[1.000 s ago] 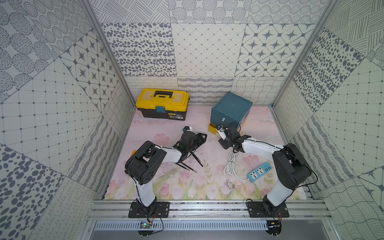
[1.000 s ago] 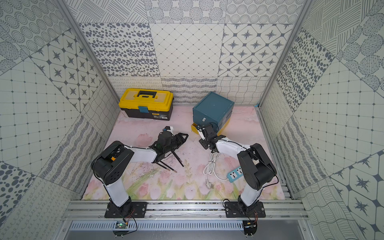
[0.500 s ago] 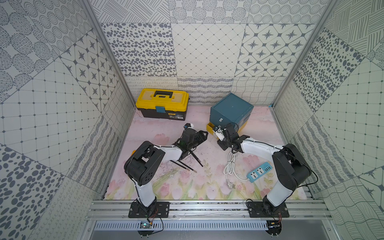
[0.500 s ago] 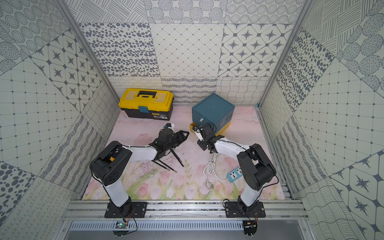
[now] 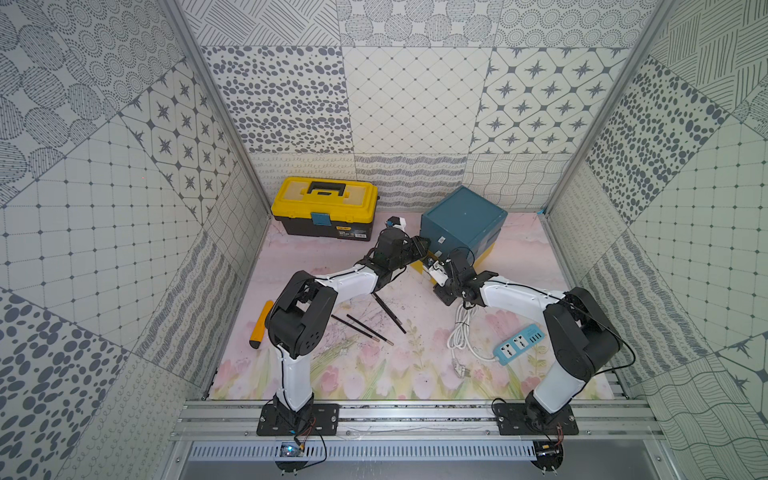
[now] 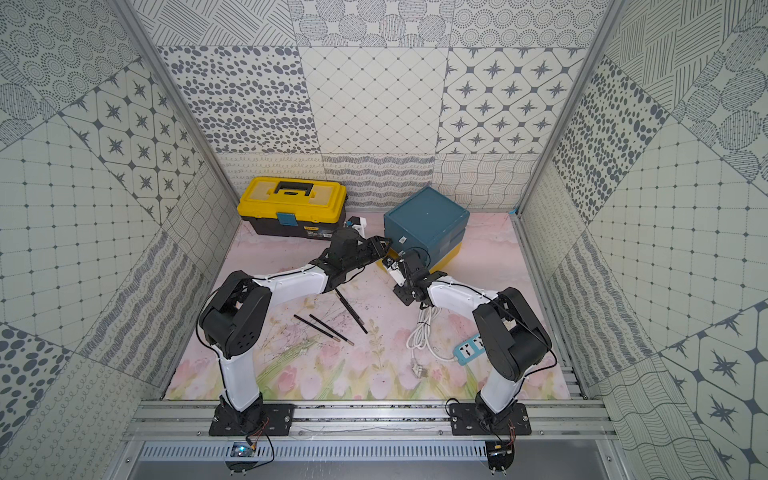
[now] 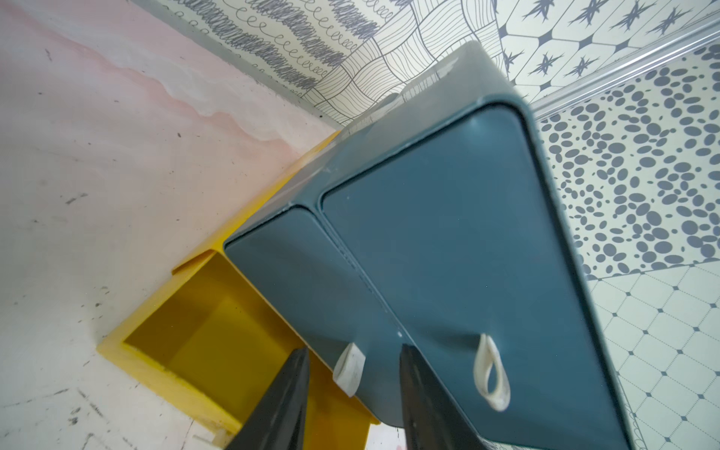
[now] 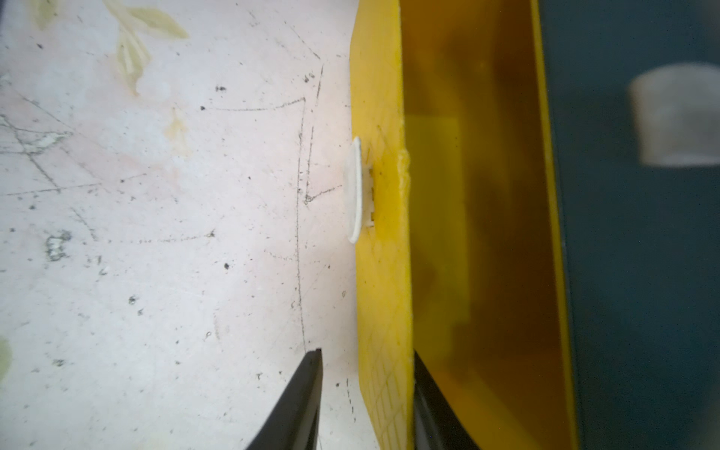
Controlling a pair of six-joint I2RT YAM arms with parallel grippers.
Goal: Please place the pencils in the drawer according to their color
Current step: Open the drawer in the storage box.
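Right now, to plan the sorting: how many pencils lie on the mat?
3 pencils: one beside the left forearm, two side by side nearer the front rail. Others may be hidden.

Bright, even light; soft shadows; top views sharp; wrist views wide-angle, teal drawer [image 8: 643,272] out of focus.

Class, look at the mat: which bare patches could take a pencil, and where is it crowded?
Free: the front strip between the pencils and the rail; the patch before the toolbox. Crowded: before the drawer, around the cable.
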